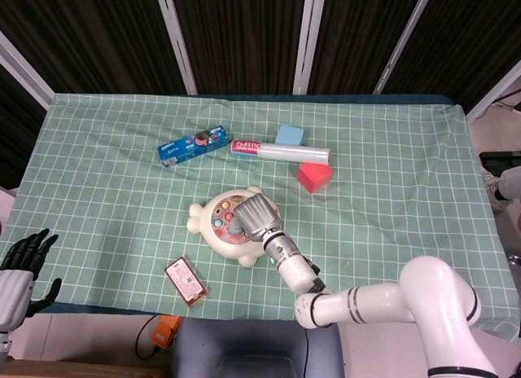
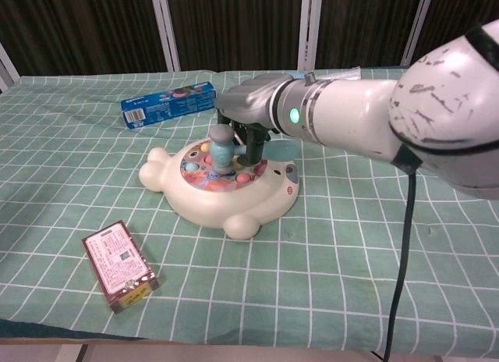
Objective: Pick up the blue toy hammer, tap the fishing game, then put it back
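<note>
The cream fishing game (image 2: 221, 196) (image 1: 213, 231), with coloured knobs in its round top, sits at the table's front middle. My right hand (image 2: 253, 112) (image 1: 254, 211) hovers over it and holds the blue toy hammer (image 2: 224, 150) by the handle. The hammer's head points down and touches the game's top. In the head view the hammer head (image 1: 234, 228) just shows beside the hand. My left hand (image 1: 23, 256) hangs open off the table's front left corner, holding nothing.
A red card box (image 2: 120, 264) lies front left. A blue Oreo box (image 1: 192, 145), a plastic wrap roll (image 1: 281, 151), a light blue block (image 1: 289, 134) and a red block (image 1: 313, 177) lie behind the game.
</note>
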Available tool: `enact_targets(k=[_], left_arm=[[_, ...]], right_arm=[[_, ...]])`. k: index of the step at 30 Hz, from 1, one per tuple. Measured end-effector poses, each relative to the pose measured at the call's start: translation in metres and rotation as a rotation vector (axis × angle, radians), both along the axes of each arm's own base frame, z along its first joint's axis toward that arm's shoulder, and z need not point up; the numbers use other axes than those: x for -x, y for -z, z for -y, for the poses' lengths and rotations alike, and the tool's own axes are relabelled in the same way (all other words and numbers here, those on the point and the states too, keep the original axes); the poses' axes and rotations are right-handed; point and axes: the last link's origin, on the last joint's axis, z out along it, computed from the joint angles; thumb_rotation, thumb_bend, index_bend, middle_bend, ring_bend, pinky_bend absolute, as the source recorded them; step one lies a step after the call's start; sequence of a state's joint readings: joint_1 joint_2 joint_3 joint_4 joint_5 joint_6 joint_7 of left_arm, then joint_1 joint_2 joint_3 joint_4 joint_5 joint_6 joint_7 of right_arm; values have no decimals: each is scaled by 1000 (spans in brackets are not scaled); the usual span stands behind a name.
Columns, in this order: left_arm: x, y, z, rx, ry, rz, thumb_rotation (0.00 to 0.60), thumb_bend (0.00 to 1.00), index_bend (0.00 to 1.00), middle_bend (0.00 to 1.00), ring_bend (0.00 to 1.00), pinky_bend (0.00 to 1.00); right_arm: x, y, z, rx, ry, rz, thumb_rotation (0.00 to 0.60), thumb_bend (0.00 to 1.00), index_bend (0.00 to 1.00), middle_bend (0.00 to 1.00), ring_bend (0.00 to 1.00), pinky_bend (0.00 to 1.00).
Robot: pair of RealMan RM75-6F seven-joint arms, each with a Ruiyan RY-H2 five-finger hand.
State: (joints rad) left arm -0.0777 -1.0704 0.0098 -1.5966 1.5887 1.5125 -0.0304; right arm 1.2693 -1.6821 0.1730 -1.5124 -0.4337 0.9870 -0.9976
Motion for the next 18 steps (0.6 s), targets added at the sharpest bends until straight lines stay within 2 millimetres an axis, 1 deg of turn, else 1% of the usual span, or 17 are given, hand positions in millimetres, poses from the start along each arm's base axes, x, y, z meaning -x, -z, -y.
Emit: enact_targets(k=[4, 10, 14, 18], left_arm=[[0, 0, 0, -1, 0, 0, 600, 415, 0, 0, 0, 98], [0, 0, 0, -1, -2, 0, 600, 415, 0, 0, 0, 98], [0, 0, 1, -2, 1, -1, 600, 416, 0, 0, 0, 98], [0, 0, 0, -4, 0, -1, 600, 416, 0, 0, 0, 98]], right_arm=[[0, -3, 2, 7, 0, 14, 600, 600, 943, 686, 702, 714], [2, -16, 10, 34, 20, 48, 600, 600, 942, 687, 702, 714], [6, -17, 12, 37, 35, 42, 600, 599, 942, 686, 702, 714], [8, -12, 14, 30, 43, 31, 600, 600, 942, 686, 702, 714]])
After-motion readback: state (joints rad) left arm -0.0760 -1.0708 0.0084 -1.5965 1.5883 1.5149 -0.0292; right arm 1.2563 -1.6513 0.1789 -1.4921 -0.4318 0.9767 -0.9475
